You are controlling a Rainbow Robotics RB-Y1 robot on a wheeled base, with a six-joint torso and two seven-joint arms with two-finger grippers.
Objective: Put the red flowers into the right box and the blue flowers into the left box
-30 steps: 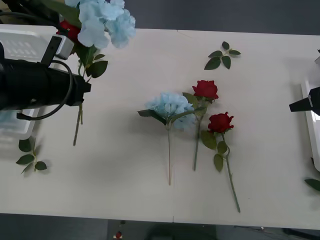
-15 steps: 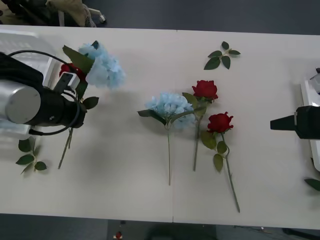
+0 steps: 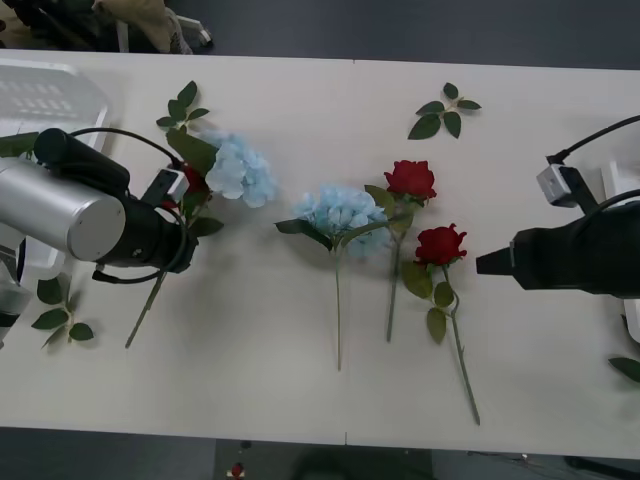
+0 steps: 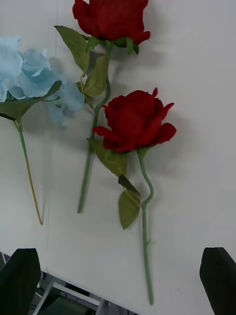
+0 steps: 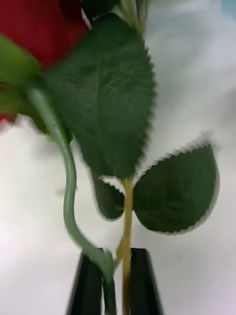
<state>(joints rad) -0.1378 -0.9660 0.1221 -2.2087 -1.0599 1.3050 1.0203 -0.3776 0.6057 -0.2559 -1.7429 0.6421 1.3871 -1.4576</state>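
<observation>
My left gripper [image 3: 180, 248] is at the table's left, its black fingers [image 5: 88, 280] slightly open around two stems. One stem bears a blue flower [image 3: 242, 170]. The other bears a red flower [image 3: 192, 180], which fills a corner of the left wrist view [image 5: 44, 29]. Mid-table lie another blue flower [image 3: 340, 212] [image 4: 34, 78] and two red flowers [image 3: 411, 178] [image 3: 440, 243]. My right gripper [image 3: 482, 265] [image 4: 118, 256] is open just right of the nearer red flower [image 4: 132, 120]. The left box [image 3: 50, 95] is at the far left, and the right box [image 3: 622, 178] shows at the right edge.
Bloomless leaf sprigs lie at the back right [image 3: 445, 110], back left [image 3: 182, 108], front left [image 3: 60, 310] and right edge [image 3: 628, 367]. Bare white table [image 3: 250, 380] stretches in front of the flowers to its near edge.
My left arm has come down and rightward from over the left box, its two flowers still between its fingers. My right arm has moved left, up to the nearer red flower.
</observation>
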